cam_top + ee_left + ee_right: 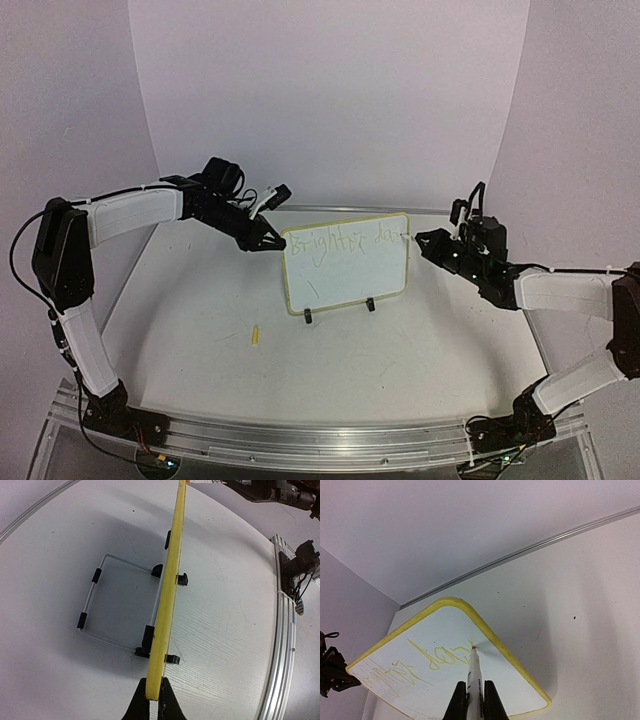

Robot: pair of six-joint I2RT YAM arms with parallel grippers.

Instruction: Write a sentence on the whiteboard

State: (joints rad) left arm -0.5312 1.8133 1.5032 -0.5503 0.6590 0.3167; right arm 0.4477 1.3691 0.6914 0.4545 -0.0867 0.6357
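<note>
Left hand [151,699] clamps the board [345,278], right hand [475,696] grips the marker [473,667], the sentence [335,240] looks half written; next, finish the word crowding the board's edge.

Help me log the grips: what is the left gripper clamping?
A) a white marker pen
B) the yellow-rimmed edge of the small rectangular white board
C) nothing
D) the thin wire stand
B: the left gripper is shut on the yellow rim of the small rectangular whiteboard, seen edge-on.

Robot lab, flat white walls [330,100], aluminium base rail [320,438]
</note>
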